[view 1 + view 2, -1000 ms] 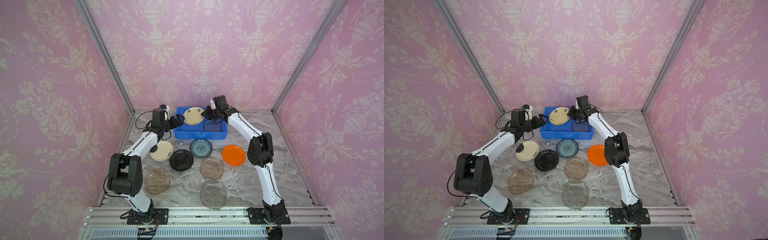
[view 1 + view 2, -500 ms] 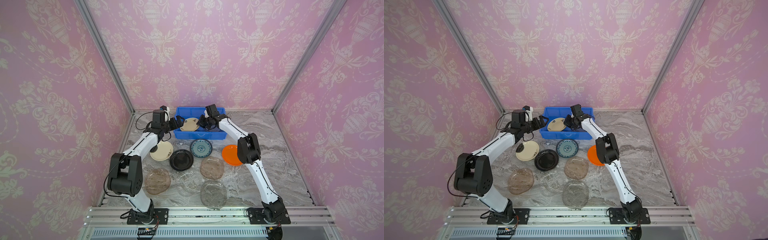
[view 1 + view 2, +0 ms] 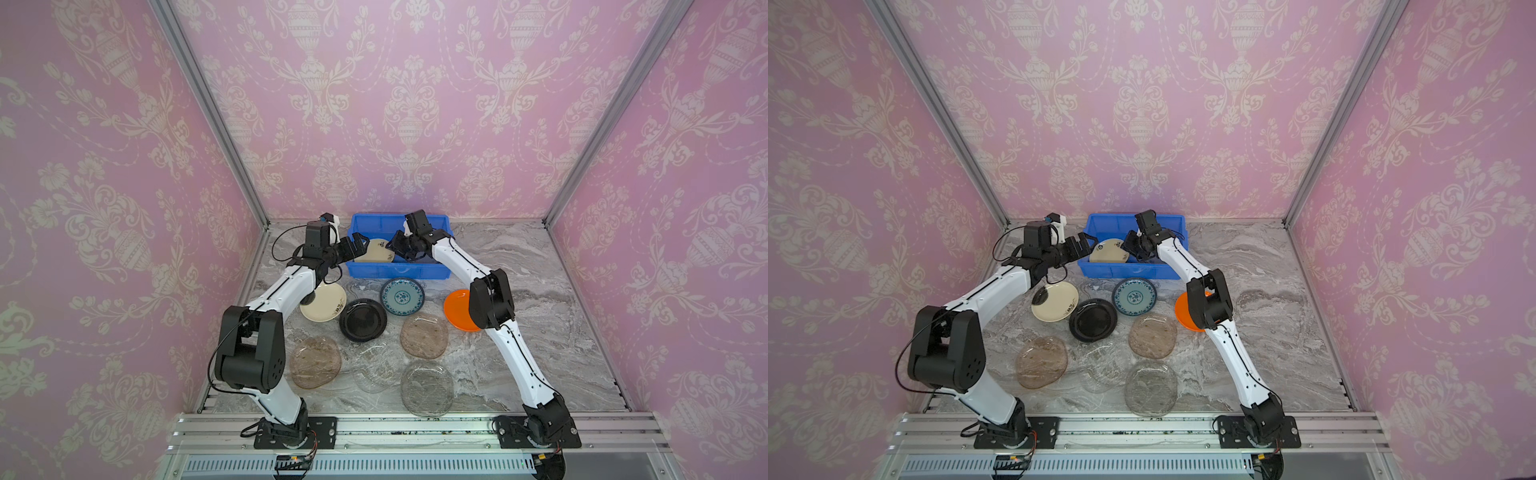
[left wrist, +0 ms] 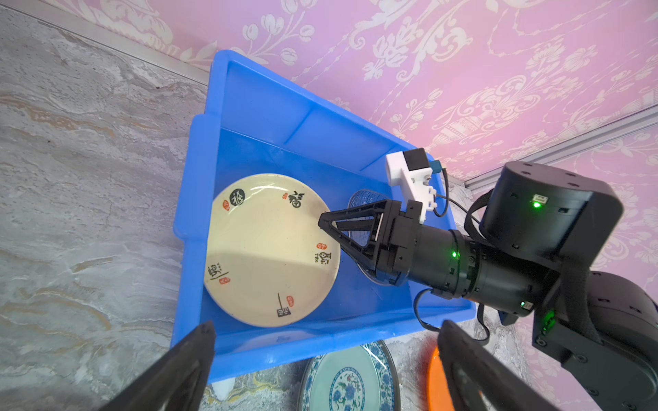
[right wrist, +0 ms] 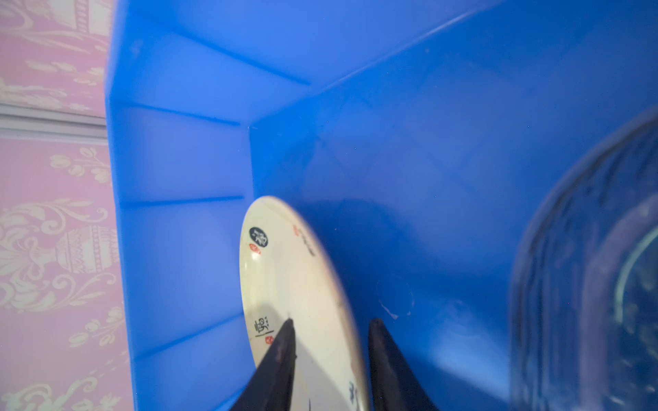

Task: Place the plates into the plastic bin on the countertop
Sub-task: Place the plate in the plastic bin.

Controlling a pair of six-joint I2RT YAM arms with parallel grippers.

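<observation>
Blue bin holds cream plate, clear plate.

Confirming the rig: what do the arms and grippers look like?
The left arm and right arm have white links, bulky black joints and loose black cables. The left gripper and right gripper are black, with triangular open-frame fingers. Green lights and a white camera bracket mark the right wrist.
</observation>
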